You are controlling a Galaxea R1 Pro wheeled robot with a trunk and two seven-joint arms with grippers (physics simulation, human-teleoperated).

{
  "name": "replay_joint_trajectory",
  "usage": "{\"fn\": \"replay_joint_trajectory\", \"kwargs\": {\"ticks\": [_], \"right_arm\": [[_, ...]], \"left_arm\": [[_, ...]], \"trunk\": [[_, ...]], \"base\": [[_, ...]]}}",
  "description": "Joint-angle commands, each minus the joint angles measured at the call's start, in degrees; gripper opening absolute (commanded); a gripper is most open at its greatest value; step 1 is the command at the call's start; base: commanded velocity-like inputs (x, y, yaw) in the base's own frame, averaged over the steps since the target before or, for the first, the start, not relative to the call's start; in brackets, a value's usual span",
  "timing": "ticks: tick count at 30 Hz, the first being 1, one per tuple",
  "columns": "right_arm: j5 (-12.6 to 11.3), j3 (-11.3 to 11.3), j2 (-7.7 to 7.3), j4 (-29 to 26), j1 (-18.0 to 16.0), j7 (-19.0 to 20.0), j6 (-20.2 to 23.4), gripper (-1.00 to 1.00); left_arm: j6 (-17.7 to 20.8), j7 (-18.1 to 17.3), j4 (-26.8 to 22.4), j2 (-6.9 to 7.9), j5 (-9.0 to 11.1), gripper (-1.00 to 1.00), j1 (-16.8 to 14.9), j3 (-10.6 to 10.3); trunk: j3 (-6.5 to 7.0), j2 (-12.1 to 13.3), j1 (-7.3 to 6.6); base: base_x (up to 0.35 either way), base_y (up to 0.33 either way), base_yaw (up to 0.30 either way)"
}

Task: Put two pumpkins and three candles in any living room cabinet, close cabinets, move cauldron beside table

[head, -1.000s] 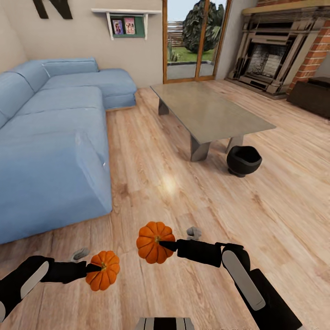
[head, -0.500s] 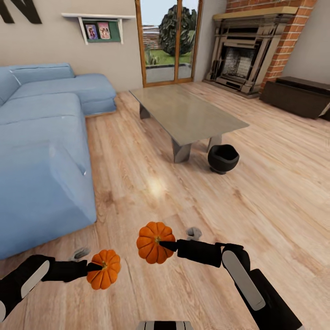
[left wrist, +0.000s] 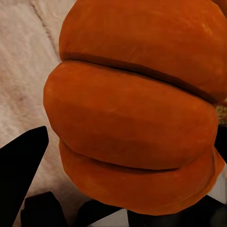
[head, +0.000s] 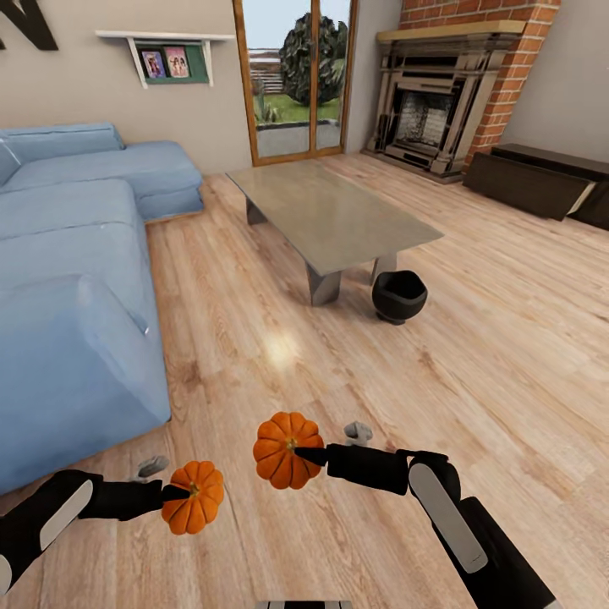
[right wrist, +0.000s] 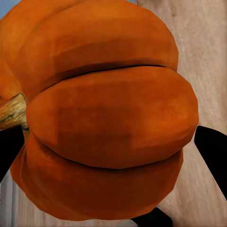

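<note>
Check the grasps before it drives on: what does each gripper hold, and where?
Each holds a pumpkin at its stem end: left gripper, left pumpkin; right gripper, right pumpkin.

floor (head: 474,338): pale wood planks | on it: coffee table (head: 338,216), cauldron (head: 398,296) just beside table leg, blue sofa (head: 76,279)

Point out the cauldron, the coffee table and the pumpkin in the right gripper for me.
cauldron (head: 399,296), head view, on its black belly below the rim.
coffee table (head: 330,211), head view, on the bare grey top.
pumpkin in the right gripper (head: 282,451), head view, on its orange ribbed side.
</note>
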Motion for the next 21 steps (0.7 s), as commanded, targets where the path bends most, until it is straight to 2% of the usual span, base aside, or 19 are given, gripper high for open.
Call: {"fn": "replay_joint_trajectory", "kwargs": {"ticks": [1, 12, 21], "right_arm": [[0.3, 0.0, -0.06, 0.1, 0.0, 0.3, 0.1, -1.00], [0.3, 0.0, -0.06, 0.3, 0.0, 0.4, 0.1, -1.00], [0.3, 0.0, -0.08, 0.3, 0.0, 0.4, -0.7, -1.00]], "left_arm": [[0.1, 0.1, 0.0, 0.06, 0.2, -1.00, 0.0, -0.2], [0.1, 0.1, -0.1, 0.06, 0.2, -1.00, 0.0, -0.3], [0.1, 0.1, -0.1, 0.06, 0.2, -1.00, 0.0, -0.3]], "trunk": [[0.14, 0.4, -0.23], [2.12, 4.8, -2.65], [2.22, 4.8, -2.65]], "base": [[0.000, 0.000, 0.000], [0.000, 0.000, 0.000], [0.000, 0.000, -0.026]]}}
